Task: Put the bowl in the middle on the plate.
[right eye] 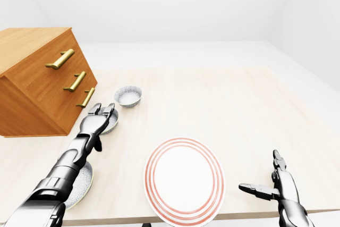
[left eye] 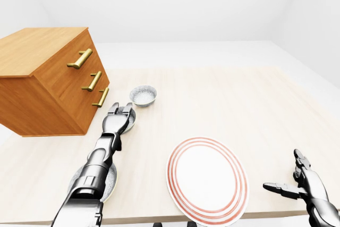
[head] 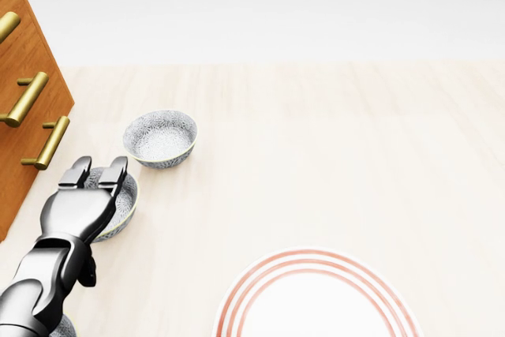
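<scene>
Head view: left hand comes in from 7 o'clock and lies over the middle bowl, which sits on the desk at about 9 o'clock of the view. Two fingers stretch straight toward 12 o'clock across the bowl's rim, spread flat, not curled round anything. Cannot tell if they touch the rim. The hand covers most of the bowl; only its 3 o'clock side shows.

The middle bowl is patterned grey-white and upright, near the wooden drawer chest at its 9 o'clock. The chest has three brass handles.

The far bowl has the same pattern and is upright, close by at 1 o'clock of the middle bowl, not touching it. The near bowl is at 6 o'clock of the middle bowl, partly under the left forearm, near the desk edge.

The plate is white with red rim rings and lies flat at 6 o'clock of the left-eye view, well apart from the middle bowl at its 4 o'clock.

The right hand is at 5 o'clock of the right-eye view, over the desk's near edge, fingers splayed wide, holding nothing.
</scene>
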`<state>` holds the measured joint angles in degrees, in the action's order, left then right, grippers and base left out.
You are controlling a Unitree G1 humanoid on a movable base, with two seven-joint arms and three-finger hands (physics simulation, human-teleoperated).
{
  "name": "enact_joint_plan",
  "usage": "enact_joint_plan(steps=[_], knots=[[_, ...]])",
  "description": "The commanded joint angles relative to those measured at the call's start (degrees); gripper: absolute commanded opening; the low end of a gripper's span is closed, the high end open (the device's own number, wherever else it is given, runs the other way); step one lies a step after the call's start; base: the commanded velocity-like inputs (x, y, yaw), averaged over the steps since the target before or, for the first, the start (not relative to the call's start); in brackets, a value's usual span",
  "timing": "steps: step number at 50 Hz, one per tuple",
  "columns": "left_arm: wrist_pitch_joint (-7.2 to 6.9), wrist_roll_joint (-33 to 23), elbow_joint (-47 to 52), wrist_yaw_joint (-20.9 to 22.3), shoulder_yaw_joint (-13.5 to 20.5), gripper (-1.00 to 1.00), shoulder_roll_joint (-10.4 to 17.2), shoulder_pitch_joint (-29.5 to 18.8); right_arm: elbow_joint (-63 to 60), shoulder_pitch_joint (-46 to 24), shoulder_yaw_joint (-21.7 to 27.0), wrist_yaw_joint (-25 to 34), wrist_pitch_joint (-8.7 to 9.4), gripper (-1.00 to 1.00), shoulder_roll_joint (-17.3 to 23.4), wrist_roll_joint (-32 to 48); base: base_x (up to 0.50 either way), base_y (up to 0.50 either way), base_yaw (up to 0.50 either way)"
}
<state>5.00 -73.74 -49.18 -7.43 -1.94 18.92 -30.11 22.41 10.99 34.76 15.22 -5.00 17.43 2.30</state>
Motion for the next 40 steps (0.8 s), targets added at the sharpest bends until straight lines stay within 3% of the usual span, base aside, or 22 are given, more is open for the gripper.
enact_joint_plan(steps=[1,33,40], knots=[[0.00,0.11,-1.52,-0.73,-0.38,1.00,-0.09,-0.33,2.65,1.05,-0.53,0.95,0.00,1.00,-0.92,1.58,0.00,0.00,0.00],[0.00,0.57,-6.28,-3.24,-1.30,1.00,-0.57,-1.96,2.87,1.00,-0.68,0.65,0.00,1.00,-0.82,1.62,0.00,0.00,0.00],[0.00,0.84,-3.87,-1.95,-1.24,1.00,-0.76,-0.85,3.24,0.92,-0.74,0.55,0.00,1.00,-0.76,1.69,0.00,0.00,0.00]])
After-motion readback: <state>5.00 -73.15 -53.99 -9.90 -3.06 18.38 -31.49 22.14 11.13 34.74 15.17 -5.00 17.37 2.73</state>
